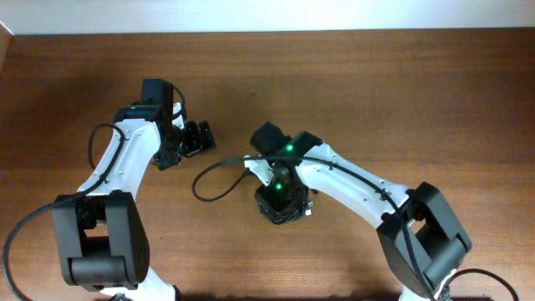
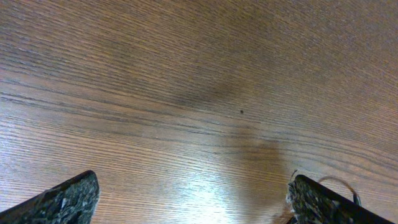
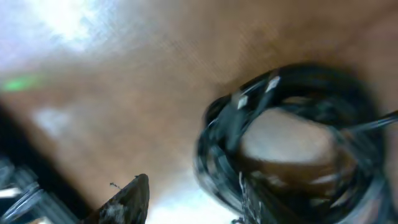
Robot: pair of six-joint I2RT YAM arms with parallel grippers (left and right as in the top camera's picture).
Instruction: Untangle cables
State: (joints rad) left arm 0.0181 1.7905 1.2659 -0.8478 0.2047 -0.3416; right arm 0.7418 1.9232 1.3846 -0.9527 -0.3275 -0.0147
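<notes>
**Left arm open and waiting, right arm down over the knot**

In the left wrist view, the left gripper sat nearest us. Its jaws were spread wide, with nothing between them but the bare wooden table.

From overhead, the cables lay mid-table as a small tight bundle directly under the right gripper. One loop of the right arm's own cable trailed out toward the left gripper, which hung well apart from the bundle.

The right wrist view was blurred. The coil filled its right half, with one finger just beside it. We could not tell whether those jaws were open or closed on anything.

We judged the step to be grasping the bundle with the right gripper. To do it well, the right gripper should close on the coil and leave the loop alone. The right arm hid most of the bundle from above, and its own cable formed the loop.
</notes>
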